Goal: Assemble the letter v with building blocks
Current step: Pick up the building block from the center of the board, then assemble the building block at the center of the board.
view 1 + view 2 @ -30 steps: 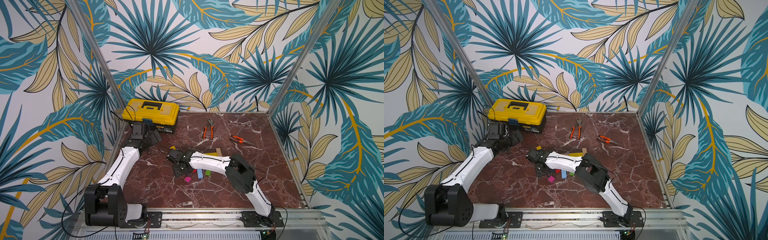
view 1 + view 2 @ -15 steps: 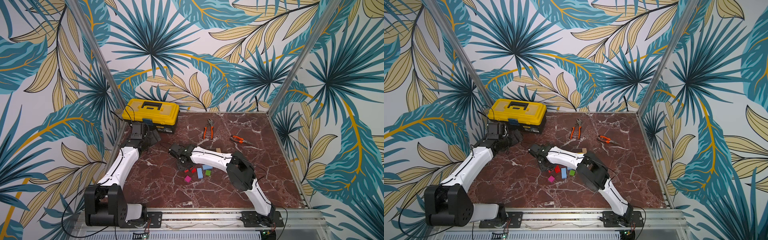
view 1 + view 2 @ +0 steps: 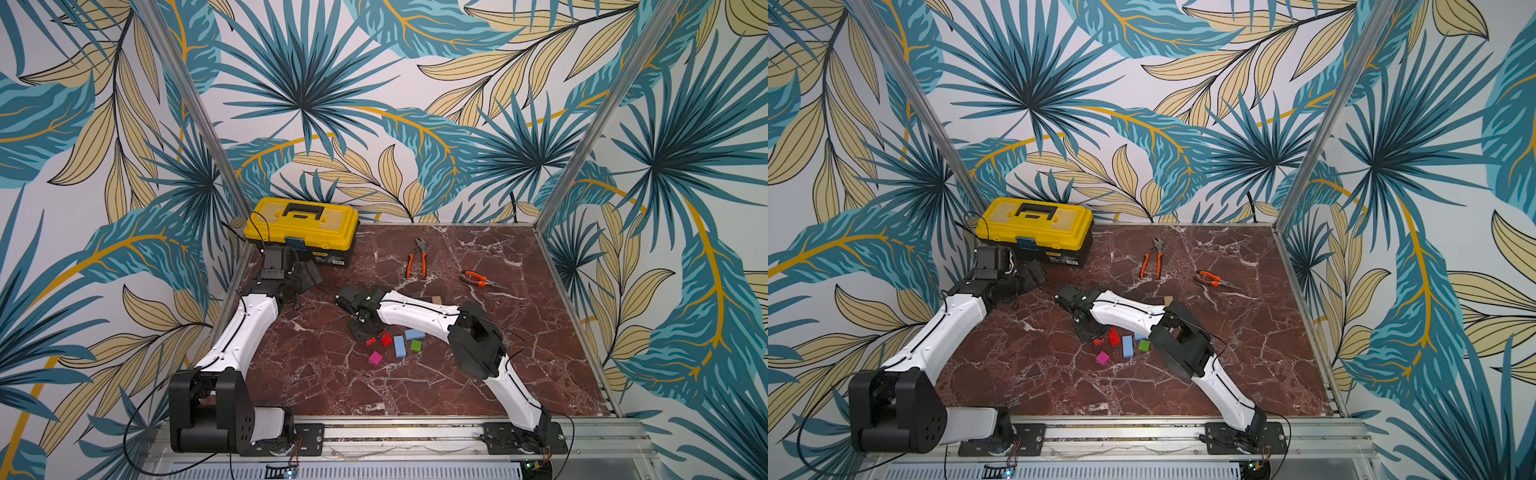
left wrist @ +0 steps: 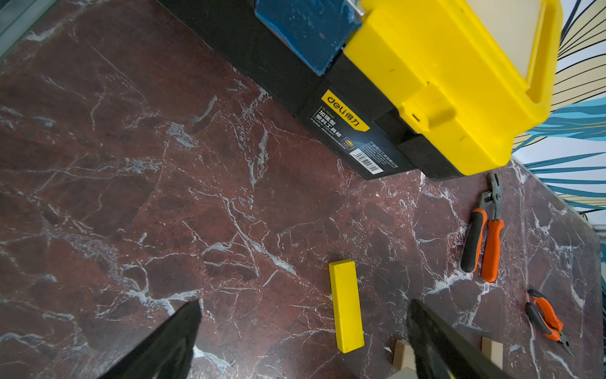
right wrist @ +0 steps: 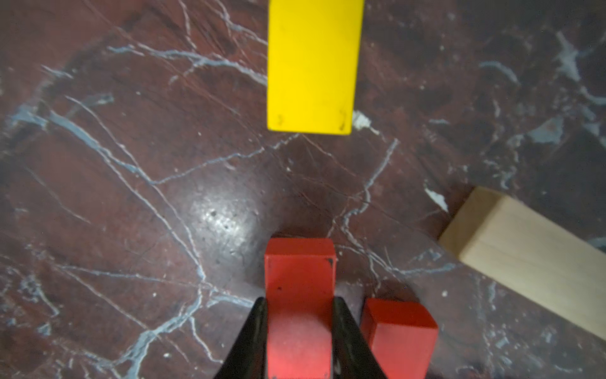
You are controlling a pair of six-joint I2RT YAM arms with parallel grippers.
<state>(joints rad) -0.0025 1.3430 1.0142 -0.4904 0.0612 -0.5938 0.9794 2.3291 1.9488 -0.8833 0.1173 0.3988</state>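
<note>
Firmly, the right claw pinches a matte red block, aligned with but apart from a smooth yellow bar, over the glossy veined marble table; a pale plain-wood bar lies near. The left claw gapes wide.

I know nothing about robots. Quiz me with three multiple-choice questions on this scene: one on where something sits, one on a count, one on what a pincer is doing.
1. Where does the yellow toolbox stand?
A) at the front edge
B) among the coloured blocks
C) in a far corner of the table

2. How many orange-handled pliers lie there?
A) one
B) two
C) four

3. What is the right pincer doing?
A) shut on a red block
B) open over a green cube
C) gripping the pliers

Answers: 1 C, it fills the far corner; 2 B, a needle-nosed pair lies near the first; 3 A, its jaws press the block's two sides.
</note>
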